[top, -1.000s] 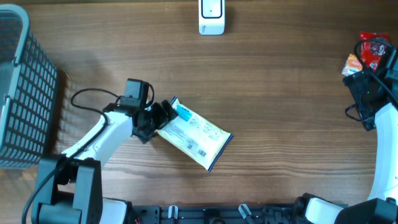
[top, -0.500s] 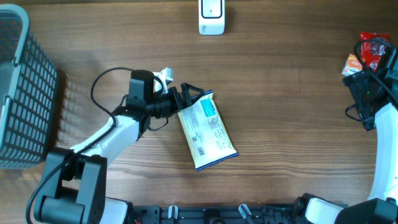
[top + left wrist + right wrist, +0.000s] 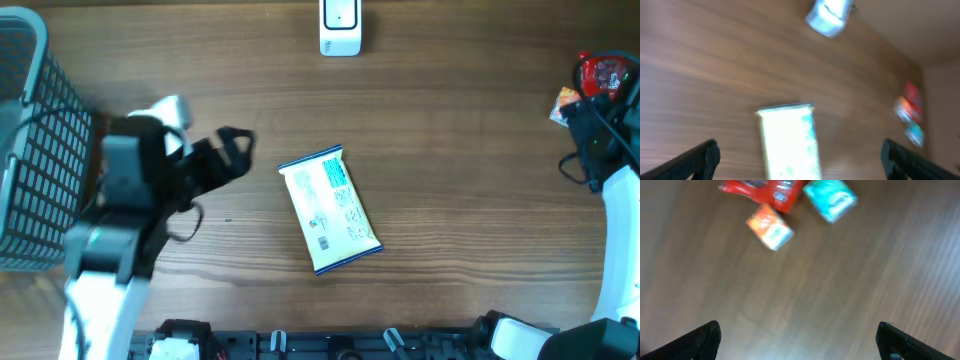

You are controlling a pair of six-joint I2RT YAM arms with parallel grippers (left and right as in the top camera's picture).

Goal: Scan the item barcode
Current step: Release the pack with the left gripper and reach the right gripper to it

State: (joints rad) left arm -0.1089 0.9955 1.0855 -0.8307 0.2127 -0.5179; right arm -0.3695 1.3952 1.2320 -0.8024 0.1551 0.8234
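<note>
The item, a white and blue packet, lies flat on the wooden table with a small barcode facing up near its lower end. A white scanner stands at the table's far edge. My left gripper is raised, blurred and open, to the left of the packet and apart from it. The left wrist view shows the packet below and between my wide-apart fingers, and the scanner beyond. My right gripper hangs open at the right edge, holding nothing.
A grey wire basket fills the left edge. A red packet, an orange one and a teal one lie ahead of the right gripper, at the table's far right.
The left gripper swung the packet from slanted to nearly upright, left its top end, then pulled back left and up. The right arm barely moved.
</note>
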